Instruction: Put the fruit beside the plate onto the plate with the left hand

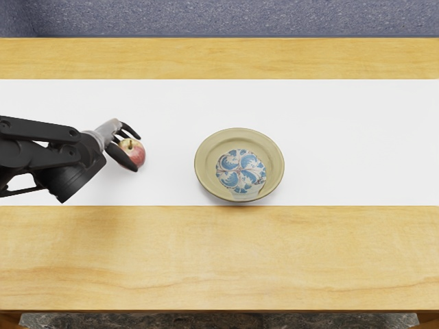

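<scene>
My left hand (114, 141) wraps its black fingers (127, 164) around the red-yellow apple (136, 153). I judge it firm, smooth and light, so grip across its widest middle.

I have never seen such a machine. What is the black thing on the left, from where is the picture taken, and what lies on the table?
This is a simulator's render, not a photograph. The view is from the robot's head, looking down at a slant on a light wooden table with a broad white strip across it. The black jointed arm entering from the left edge ends in the five-finger left hand. The right arm is out of view. On the strip lie a small red and yellow apple and, apart to its right, a round olive-rimmed plate with a blue and white centre, which holds nothing. The dark fingers curl around the apple. Whether it is lifted, I cannot tell.
</scene>
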`<state>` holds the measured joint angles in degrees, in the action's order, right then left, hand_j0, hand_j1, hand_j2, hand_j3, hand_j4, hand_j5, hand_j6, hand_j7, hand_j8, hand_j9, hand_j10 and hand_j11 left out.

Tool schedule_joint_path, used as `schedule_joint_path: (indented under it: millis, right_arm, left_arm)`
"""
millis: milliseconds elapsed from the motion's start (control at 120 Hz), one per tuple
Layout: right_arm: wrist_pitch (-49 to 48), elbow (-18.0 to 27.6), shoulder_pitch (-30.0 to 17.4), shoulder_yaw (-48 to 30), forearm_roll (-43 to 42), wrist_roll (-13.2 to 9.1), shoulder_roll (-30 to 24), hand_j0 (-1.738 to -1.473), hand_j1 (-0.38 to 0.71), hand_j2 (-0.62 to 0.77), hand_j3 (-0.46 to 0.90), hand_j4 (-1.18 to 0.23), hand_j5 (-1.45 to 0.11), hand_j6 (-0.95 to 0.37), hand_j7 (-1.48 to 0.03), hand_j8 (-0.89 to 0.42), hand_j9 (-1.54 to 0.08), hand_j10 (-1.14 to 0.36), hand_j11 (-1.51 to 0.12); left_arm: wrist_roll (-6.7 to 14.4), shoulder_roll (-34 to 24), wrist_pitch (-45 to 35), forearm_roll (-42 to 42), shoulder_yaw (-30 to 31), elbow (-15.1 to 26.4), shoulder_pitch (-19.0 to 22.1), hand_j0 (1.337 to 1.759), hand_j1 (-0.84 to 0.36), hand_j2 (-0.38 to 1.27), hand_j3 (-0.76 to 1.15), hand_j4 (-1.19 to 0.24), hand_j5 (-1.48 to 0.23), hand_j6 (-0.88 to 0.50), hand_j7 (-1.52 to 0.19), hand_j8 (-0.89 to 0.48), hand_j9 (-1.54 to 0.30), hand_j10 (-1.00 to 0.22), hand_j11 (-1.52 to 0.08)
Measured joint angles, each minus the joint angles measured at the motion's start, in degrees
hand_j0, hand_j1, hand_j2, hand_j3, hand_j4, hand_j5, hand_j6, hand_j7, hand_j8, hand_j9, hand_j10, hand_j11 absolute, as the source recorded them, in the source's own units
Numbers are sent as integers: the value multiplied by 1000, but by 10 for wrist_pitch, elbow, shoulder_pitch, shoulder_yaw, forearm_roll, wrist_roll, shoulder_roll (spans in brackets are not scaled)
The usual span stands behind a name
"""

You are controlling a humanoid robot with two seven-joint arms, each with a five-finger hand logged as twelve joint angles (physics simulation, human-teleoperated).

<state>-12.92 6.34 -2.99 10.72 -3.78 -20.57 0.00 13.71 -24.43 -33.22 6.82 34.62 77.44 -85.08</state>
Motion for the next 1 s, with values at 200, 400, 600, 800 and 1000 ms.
schedule_joint_path:
  millis: [200,400,600,800,1000]
  right_arm:
    - [0,0,0,0,0,0,0,-1658,-349,0,0,0,0,0,0,0,0,0,0]
    - [0,0,0,0,0,0,0,-1658,-349,0,0,0,0,0,0,0,0,0,0]
    - [0,0,0,0,0,0,0,-1658,-349,0,0,0,0,0,0,0,0,0,0]
    - [0,0,0,0,0,0,0,-1658,-349,0,0,0,0,0,0,0,0,0,0]
    - [0,0,0,0,0,0,0,-1658,-349,0,0,0,0,0,0,0,0,0,0]
  left_arm:
    - [0,2,0,-1,-1,0,-15,1656,-183,170,0,-503,-665,-374,-666,-369,-667,-501,-667]
    - [-1,35,0,-2,-5,0,-68,1657,-171,170,0,-505,-667,-389,-669,-383,-664,-507,-664]
    - [-1,76,-1,-4,-22,0,-103,1658,-181,255,0,-503,-672,-413,-678,-401,-664,-507,-664]
    - [-1,138,-1,-8,-58,0,-118,1658,-207,363,0,-493,-676,-426,-664,-414,-654,-504,-654]
    - [-1,163,0,-7,-80,1,-114,1658,-155,290,0,-444,-605,-410,-598,-397,-589,-453,-589]
